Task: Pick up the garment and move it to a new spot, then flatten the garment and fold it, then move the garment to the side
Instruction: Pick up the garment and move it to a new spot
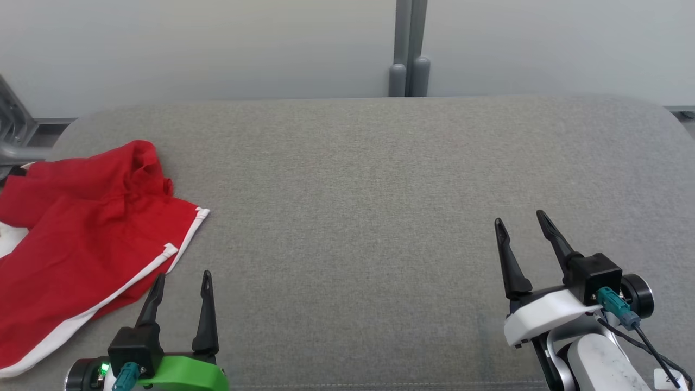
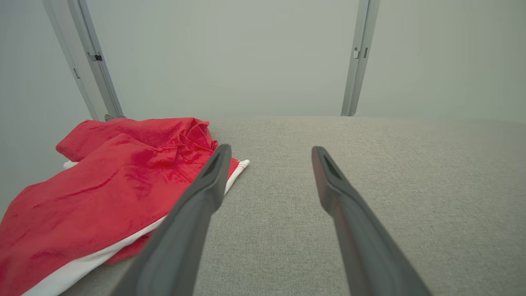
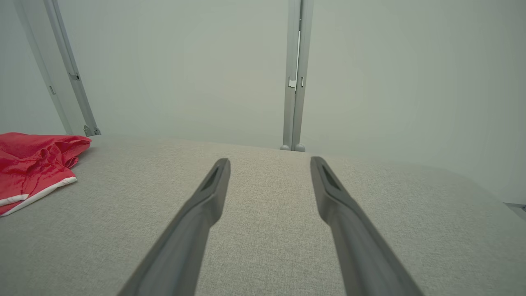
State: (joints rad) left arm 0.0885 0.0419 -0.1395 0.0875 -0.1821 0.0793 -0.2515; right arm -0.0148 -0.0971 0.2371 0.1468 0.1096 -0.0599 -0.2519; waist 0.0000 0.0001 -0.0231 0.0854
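Observation:
A red garment with white trim point(image 1: 81, 239) lies rumpled at the left end of the grey padded surface point(image 1: 380, 190), partly hanging past its left edge. The left wrist view shows the garment point(image 2: 102, 193) to the left of my fingers, and it sits at the far left in the right wrist view point(image 3: 33, 164). My left gripper point(image 1: 183, 278) hovers open at the lower left, just right of the garment's white hem, holding nothing. My right gripper point(image 1: 520, 219) stands open and empty at the lower right, far from the cloth.
A pale wall with a grey vertical post point(image 1: 410, 49) runs behind the surface. A grey metal frame point(image 1: 13, 130) stands at the far left corner. Bare grey fabric stretches between the two grippers.

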